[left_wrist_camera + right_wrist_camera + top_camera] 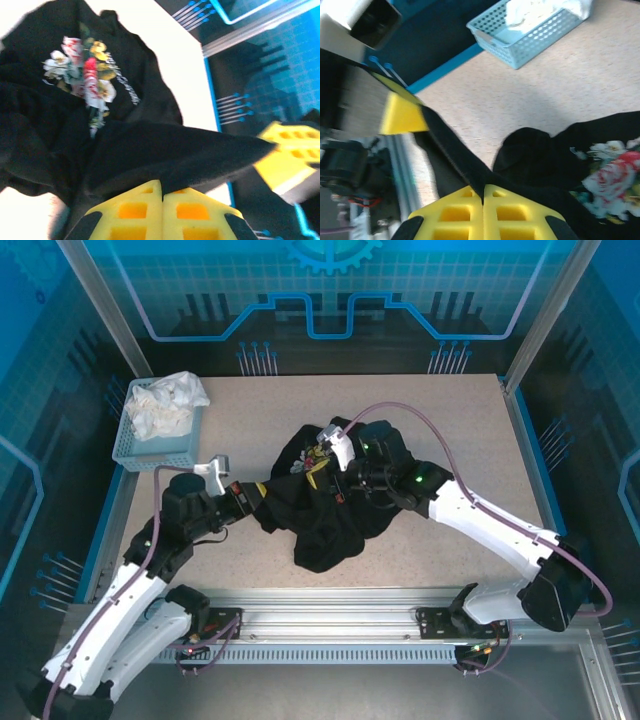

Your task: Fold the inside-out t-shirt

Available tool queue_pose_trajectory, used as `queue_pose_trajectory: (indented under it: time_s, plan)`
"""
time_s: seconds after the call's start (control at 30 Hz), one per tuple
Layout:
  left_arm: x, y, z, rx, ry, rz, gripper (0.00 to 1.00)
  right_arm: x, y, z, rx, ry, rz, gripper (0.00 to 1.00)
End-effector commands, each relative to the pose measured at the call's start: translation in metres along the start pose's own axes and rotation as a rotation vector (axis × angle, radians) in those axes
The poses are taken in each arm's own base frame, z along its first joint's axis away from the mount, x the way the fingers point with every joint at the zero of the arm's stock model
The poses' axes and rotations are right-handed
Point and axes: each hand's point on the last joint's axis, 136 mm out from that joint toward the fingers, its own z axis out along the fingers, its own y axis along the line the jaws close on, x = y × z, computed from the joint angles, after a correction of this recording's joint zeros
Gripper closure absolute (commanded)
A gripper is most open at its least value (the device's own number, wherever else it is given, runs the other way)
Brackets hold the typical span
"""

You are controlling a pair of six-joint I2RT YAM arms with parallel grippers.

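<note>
crumpled black soft-fabric t-shirt with pink-white floral print (320,530) heaped between both grippers on speckled beige table (450,420), left gripper (162,194) clenched on a black fold, right gripper (482,192) pinching a taut strip of it, pale blue perforated plastic basket (150,452) beyond the left gripper

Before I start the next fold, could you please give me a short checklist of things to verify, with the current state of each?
1. Left gripper shut on the t-shirt: ok.
2. Right gripper shut on the t-shirt: ok.
3. Fabric between the two grippers pulled straight: ok.
4. Rest of the t-shirt lying flat on the table: not ok, it is bunched in a heap.
5. T-shirt turned right side out: cannot tell; the printed graphic faces outward among the folds.
6. Basket with the white cloth apart from the t-shirt: ok.
</note>
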Motion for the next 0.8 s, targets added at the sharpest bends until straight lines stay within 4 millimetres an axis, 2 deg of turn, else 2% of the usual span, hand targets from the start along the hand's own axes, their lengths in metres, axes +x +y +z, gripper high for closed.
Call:
queue_pose_trajectory:
  time_s: [0.0,0.1,0.17,0.3,0.43,0.57,0.67,0.77]
  plan:
    - [-0.006,0.041,0.013,-0.164,-0.046,0.087,0.98,-0.01,0.013,0.017,-0.158,-0.011,0.171,1.0]
    - [-0.005,0.057,0.022,-0.221,-0.044,0.13,0.85,-0.011,0.001,0.035,-0.176,-0.032,0.32,1.0]
    - [-0.002,0.063,0.022,-0.249,-0.042,0.169,0.71,-0.015,-0.004,0.045,-0.191,-0.052,0.392,1.0]
    - [0.006,0.056,0.014,-0.247,-0.076,0.302,0.57,-0.018,-0.013,0.057,-0.192,-0.057,0.471,1.0]
    - [0.025,0.037,0.014,-0.164,-0.077,0.453,0.56,-0.02,-0.02,0.062,-0.198,-0.045,0.507,1.0]
    - [0.047,0.02,0.032,-0.068,-0.011,0.573,0.66,-0.02,-0.023,0.062,-0.188,-0.025,0.497,1.0]
    - [0.057,0.017,0.048,-0.057,0.045,0.642,0.69,-0.016,-0.027,0.06,-0.177,-0.014,0.492,1.0]
    - [0.061,0.027,0.063,-0.099,0.076,0.71,0.69,-0.014,-0.032,0.057,-0.18,-0.011,0.496,1.0]
